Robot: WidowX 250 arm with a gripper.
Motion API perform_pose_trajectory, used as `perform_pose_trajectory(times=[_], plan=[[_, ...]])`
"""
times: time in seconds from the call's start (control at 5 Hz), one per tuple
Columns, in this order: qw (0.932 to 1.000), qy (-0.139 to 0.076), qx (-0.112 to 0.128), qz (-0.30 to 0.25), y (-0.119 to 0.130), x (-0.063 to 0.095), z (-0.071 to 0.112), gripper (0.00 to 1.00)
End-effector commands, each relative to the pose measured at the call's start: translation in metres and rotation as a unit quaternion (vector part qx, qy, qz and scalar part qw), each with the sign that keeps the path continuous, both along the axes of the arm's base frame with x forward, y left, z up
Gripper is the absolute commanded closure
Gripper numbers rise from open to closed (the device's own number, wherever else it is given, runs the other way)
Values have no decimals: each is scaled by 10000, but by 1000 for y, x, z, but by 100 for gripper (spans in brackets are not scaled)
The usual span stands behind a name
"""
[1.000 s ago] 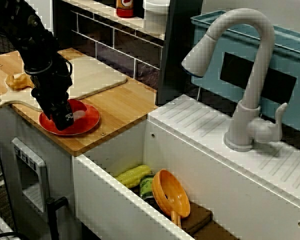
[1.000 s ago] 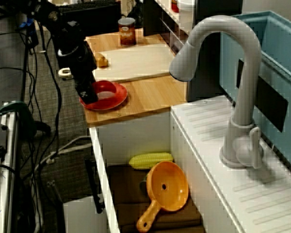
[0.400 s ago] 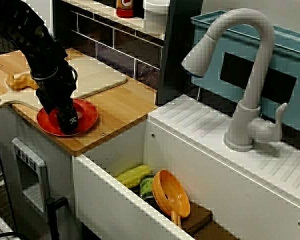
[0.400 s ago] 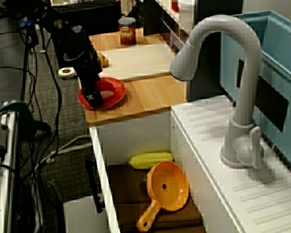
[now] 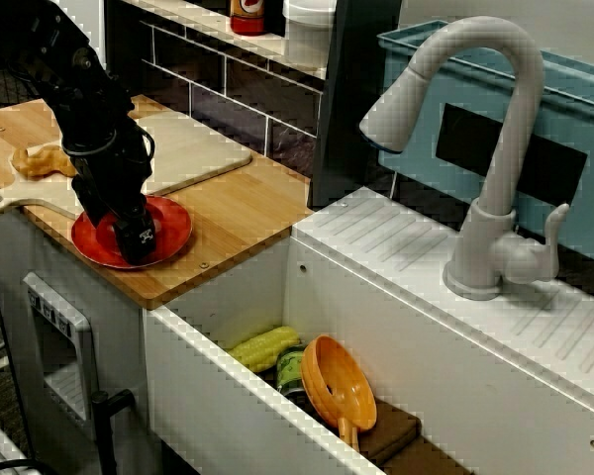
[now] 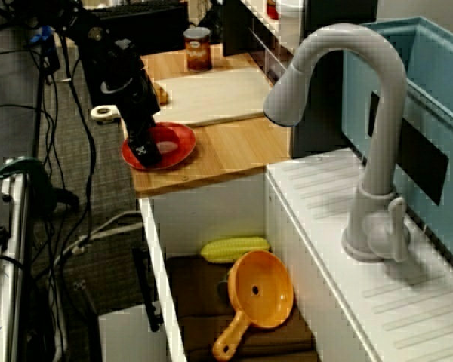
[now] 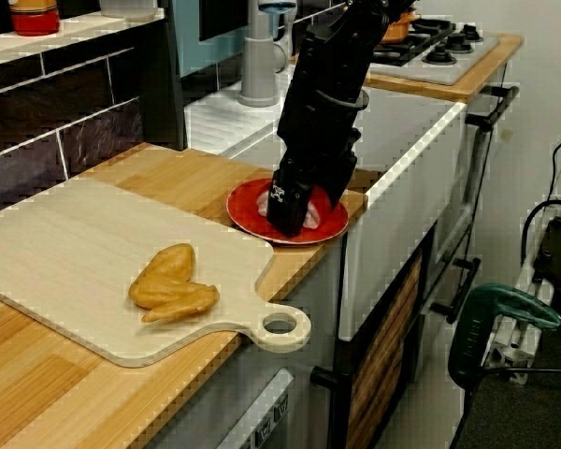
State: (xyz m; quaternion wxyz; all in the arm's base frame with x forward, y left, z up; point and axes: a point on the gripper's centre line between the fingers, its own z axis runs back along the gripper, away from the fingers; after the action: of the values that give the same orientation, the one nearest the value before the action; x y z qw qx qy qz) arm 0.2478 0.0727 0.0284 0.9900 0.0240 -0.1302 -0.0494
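Red plate point(image 5: 175, 224): round, shallow, glossy, with a low raised rim. It lies flat on the wooden counter point(image 5: 233, 210), close to the front edge, between the cutting board point(image 5: 193, 148) and the sink point(image 5: 240, 297). It sits just beside the board's corner; whether they touch cannot be told. A pale patch shows in the well, either shine or contents. The gripper point(image 5: 137, 243) covers part of the plate.

Even indoor light, soft shadows, slightly grainy, jagged edges, no glare.
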Motion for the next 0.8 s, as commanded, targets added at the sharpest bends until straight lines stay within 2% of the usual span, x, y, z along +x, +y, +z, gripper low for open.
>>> perform_pose_trajectory(times=[0.0, 0.6], plan=[[9999, -116, -122, 8, 13, 14, 29, 0], [9990, -199, -393, -55, 26, 14, 56, 0]])
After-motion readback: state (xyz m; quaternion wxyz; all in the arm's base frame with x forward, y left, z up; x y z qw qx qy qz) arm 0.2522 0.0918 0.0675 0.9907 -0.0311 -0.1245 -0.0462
